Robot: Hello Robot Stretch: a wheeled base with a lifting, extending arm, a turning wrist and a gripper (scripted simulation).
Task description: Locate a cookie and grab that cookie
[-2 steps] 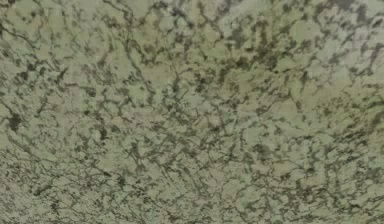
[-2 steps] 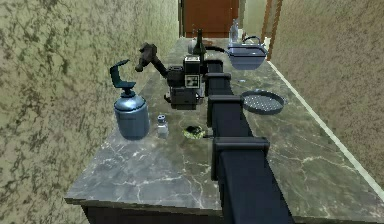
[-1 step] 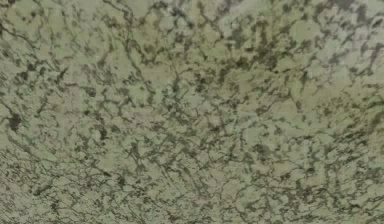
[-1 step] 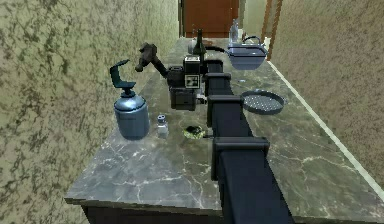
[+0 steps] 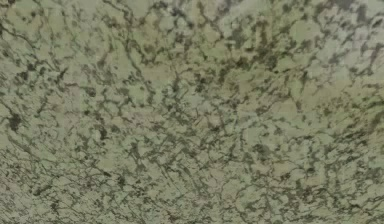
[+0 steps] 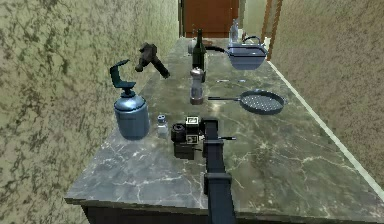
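Gripper: (image 6: 177,134) sits low over the marble counter (image 6: 290,165) at the far end of the arm (image 6: 217,182). I cannot tell whether its fingers are apart or together, or whether it holds anything.
Cookie: its place cannot be told, because no item on the counter has a shape and colour that can safely be called a cookie.
Nearest candidate: a small pale thing (image 6: 161,122) lies on the counter just beside the gripper, too small to name.
Adjacent: a blue spray bottle (image 6: 130,108) stands upright near the small pale thing.
Mid counter: a tall shaker (image 6: 197,92) stands near a frying pan (image 6: 260,101).
Far counter: a dark bottle (image 6: 198,50), a dark-headed tool (image 6: 151,58), a blue bowl (image 6: 246,55) and a clear bottle (image 6: 235,30).
Beyond: a brown door (image 6: 210,14).
Ahead of base: a mottled wall (image 5: 190,110).
Risk, identity: the gripper may take the small pale thing when it is no cookie, since the blob is unverified.
Risk, collision: a reach toward it may topple the spray bottle, which stands close by.
Risk, search: driving forward may strike the wall ahead.
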